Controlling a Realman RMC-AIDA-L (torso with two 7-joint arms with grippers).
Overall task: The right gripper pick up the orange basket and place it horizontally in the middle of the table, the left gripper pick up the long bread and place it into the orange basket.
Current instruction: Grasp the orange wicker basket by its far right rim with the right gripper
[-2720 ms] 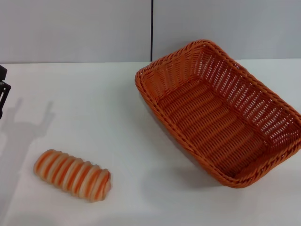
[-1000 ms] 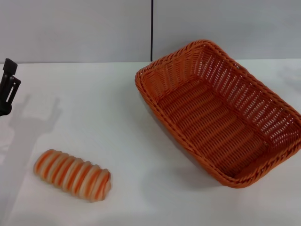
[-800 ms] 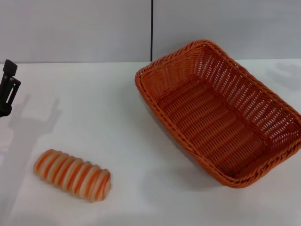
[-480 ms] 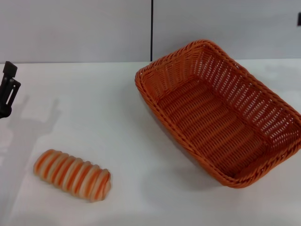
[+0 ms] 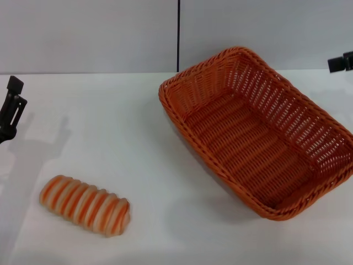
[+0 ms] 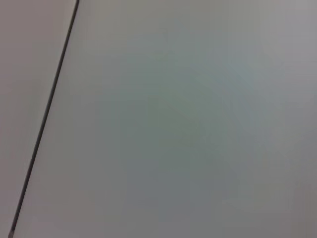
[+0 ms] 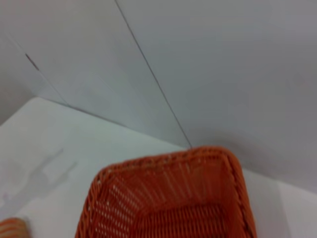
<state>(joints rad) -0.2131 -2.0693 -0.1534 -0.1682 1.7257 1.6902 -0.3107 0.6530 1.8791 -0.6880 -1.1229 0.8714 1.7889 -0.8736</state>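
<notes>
The orange basket [image 5: 259, 132] lies at an angle on the right half of the white table [image 5: 121, 127], its opening up and nothing inside. The right wrist view looks down at the basket's [image 7: 168, 198] far end. The long bread [image 5: 85, 205], striped orange and cream, rests near the table's front left, and its tip [image 7: 10, 228] shows in the right wrist view. My left gripper [image 5: 10, 102] hangs at the left edge, behind the bread and apart from it; its shadow shows two prongs spread apart. Only a black piece of my right gripper [image 5: 342, 62] shows at the right edge, behind the basket.
A grey wall with a dark vertical seam [image 5: 178, 33] stands behind the table. The left wrist view shows only that grey wall and a dark seam [image 6: 44, 119]. White tabletop lies between bread and basket.
My right gripper has come into view at the right edge. My left gripper has moved slightly at the left edge. Basket and bread have not moved.
</notes>
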